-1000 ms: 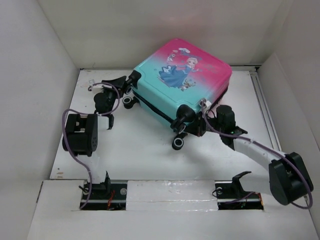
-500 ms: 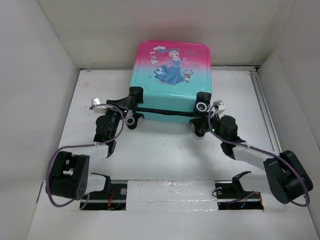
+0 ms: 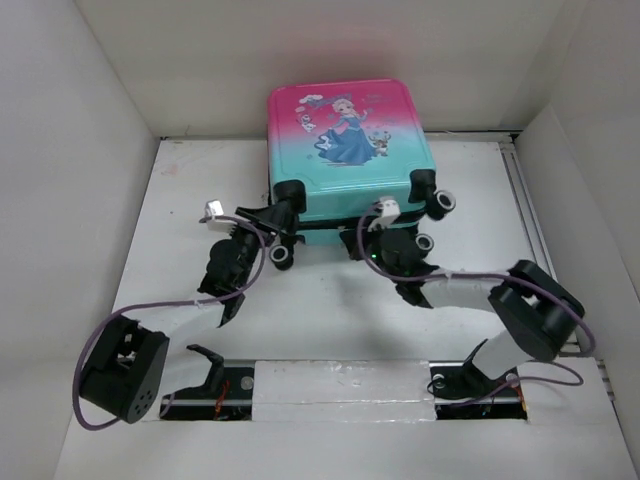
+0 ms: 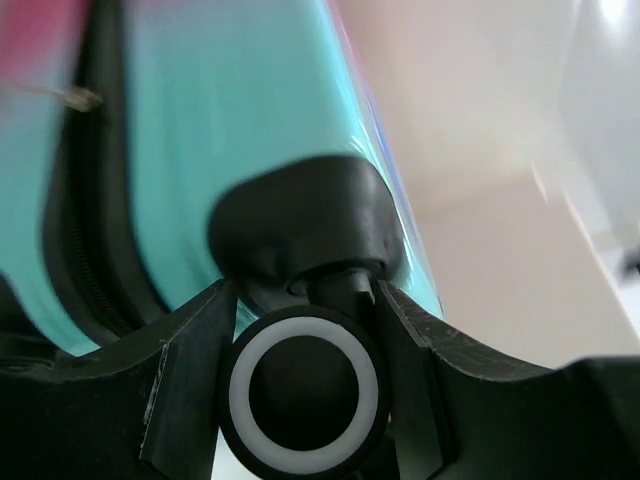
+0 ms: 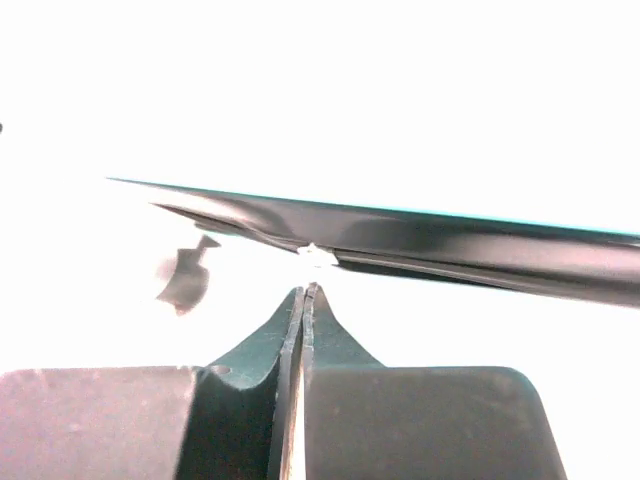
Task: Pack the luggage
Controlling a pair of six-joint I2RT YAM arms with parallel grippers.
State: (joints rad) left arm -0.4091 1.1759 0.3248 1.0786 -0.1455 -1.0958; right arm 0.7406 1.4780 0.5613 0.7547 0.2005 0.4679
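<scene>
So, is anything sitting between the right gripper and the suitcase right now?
Nothing visible does. The right gripper, shut, points straight at the dark zipper seam of the princess suitcase, and no object shows in the gap. The left gripper is clamped on one black-and-white wheel.
</scene>
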